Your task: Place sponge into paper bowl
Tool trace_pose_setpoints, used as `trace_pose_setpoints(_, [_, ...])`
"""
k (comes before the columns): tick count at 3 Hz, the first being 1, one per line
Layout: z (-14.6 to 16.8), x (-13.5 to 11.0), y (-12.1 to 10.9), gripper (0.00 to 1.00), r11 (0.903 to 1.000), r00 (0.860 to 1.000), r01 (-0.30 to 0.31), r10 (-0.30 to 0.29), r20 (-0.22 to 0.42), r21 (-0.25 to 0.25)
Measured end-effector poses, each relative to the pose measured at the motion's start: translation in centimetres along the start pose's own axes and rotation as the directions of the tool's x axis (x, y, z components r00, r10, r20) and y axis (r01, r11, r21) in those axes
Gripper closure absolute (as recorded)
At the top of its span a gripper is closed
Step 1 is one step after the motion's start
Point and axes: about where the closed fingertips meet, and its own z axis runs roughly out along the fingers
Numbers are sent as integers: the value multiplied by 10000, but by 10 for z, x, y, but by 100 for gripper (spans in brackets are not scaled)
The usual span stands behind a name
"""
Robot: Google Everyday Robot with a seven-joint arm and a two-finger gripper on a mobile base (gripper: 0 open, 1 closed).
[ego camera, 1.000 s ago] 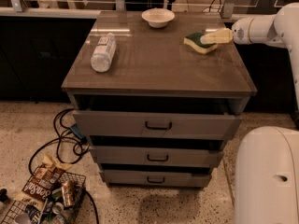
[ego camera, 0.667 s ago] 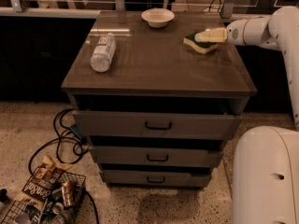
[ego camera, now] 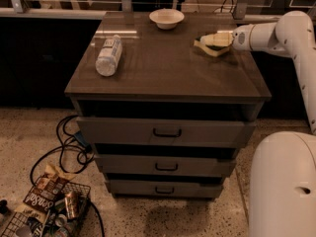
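- Reaching in from the right side, the pale two-finger gripper [ego camera: 216,39] is right on top of the small yellow foam sponge with the dark green top [ego camera: 207,48].
- I cannot tell if the gripper is spread apart or pinching the sponge.
- The sponge is at the back right part of the brown flat cabinet top [ego camera: 168,73]. It is not in the bowl.
- The small round off-white paper bowl [ego camera: 167,19] sits at the back middle of the top, to the left of the sponge and well apart from it.
- A clear plastic bottle with a white label [ego camera: 109,56] lies on its side near the left edge.
- The thick white robot arm [ego camera: 276,33] bends away to the right.
- Under the top are three grey drawers with dark handles [ego camera: 167,132].
- On the speckled floor to the left are black cables [ego camera: 69,142] and a wire basket with cans and snack bags [ego camera: 49,214].
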Motion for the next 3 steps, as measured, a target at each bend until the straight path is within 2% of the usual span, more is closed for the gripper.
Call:
trace_pose_setpoints(1, [0,12,7,40,9998,9995,-37,44,-321,220])
trace_pose_setpoints(2, [7,23,12,64,9998,9985,-113,121,-537,154])
trace_pose_setpoints(3, [10,25,13,94,9999,9983,-123,129,-569,119])
